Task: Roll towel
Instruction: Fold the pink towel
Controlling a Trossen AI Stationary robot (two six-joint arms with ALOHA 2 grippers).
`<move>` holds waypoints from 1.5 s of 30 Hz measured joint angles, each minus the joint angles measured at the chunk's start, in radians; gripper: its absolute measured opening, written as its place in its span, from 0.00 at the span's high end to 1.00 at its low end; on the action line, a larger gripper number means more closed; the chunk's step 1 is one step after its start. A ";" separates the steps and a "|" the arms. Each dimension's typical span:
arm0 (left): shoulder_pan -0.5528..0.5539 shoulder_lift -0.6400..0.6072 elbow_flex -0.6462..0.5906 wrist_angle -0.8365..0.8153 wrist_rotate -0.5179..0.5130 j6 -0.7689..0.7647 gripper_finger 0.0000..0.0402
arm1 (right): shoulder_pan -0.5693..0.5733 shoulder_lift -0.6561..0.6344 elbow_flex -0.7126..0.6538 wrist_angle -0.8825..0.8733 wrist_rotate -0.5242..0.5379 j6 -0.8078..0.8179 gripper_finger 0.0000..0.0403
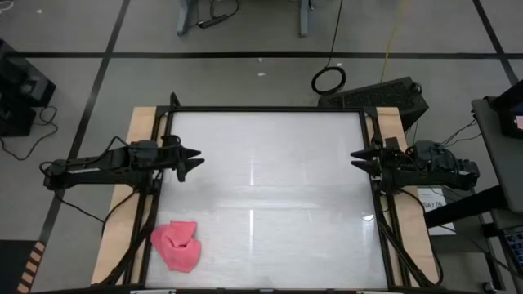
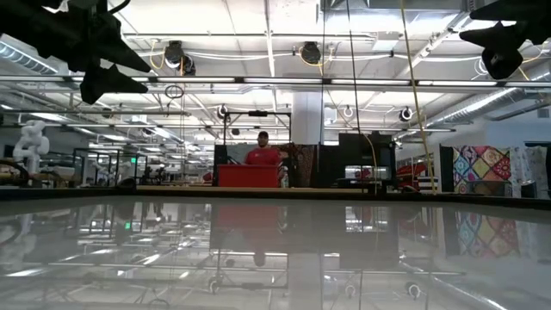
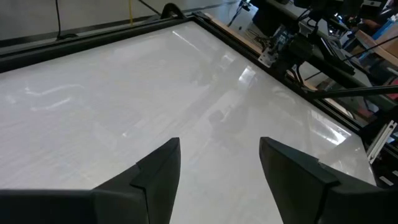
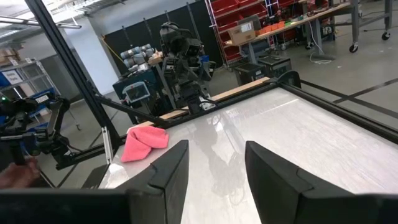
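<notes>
Lying crumpled near the seven o'clock corner of the desk (image 1: pixel 270 163), the towel (image 1: pixel 178 245) is sitting loosely bunched with one flap folded over, touching neither arm. The left pincer (image 1: pixel 194 159) is hovering over the nine o'clock edge, well apart from the cloth, its fingers (image 3: pixel 155 177) spreading wide and gripping nothing. The right pincer (image 1: pixel 356 157) is hanging over the three o'clock edge, pointing toward the desk's middle, its fingers (image 4: pixel 168 174) standing parted with only bare glossy surface showing between them. Beyond the twelve o'clock side, in the low view, a person (image 2: pixel 263 152) is standing behind a red bin (image 2: pixel 249 176).
</notes>
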State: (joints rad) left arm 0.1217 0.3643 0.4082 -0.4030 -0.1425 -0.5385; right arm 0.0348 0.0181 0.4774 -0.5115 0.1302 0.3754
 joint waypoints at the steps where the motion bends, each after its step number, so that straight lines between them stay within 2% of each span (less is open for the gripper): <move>1: 0.000 0.000 0.000 0.000 0.000 0.000 0.44 | 0.000 0.000 0.000 -0.007 0.000 -0.004 0.63; 10: 0.000 0.000 0.000 0.002 0.000 0.000 0.44 | 0.000 0.000 0.000 -0.060 0.000 -0.004 0.63; 45: 0.000 0.000 0.000 0.002 0.000 0.000 0.44 | 0.000 0.000 0.000 -0.038 0.000 -0.002 0.63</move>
State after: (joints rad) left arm 0.1217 0.3642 0.4083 -0.4015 -0.1425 -0.5387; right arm 0.0347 0.0180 0.4774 -0.5491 0.1303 0.3736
